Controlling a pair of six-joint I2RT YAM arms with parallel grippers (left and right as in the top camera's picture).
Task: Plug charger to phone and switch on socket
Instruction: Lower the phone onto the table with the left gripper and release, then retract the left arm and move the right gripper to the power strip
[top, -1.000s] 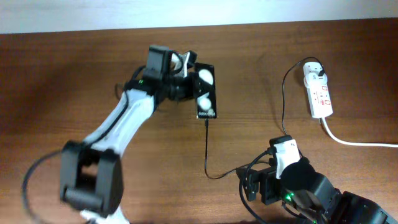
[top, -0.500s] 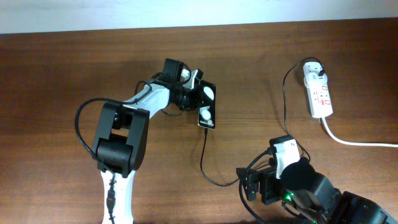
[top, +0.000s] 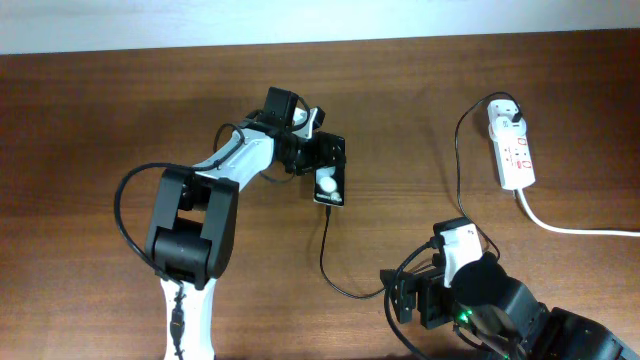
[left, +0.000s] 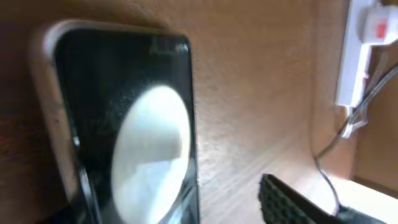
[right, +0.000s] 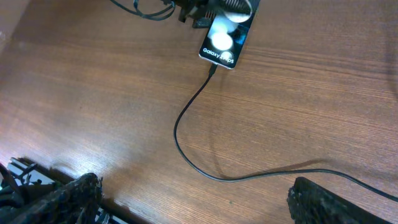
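The socket (top: 514, 152), lying 12-to-6, sits at 1 o'clock from the nearer right claw (top: 405, 297), spread apart; the left claw (top: 312, 148), also apart, flanks the phone (top: 331, 183).

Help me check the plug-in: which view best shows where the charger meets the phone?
The right wrist view: the charger tip sits at the bottom edge of the phone, sharp. Overhead shows the same joint smaller. The left wrist shows only the phone's face, blurred.
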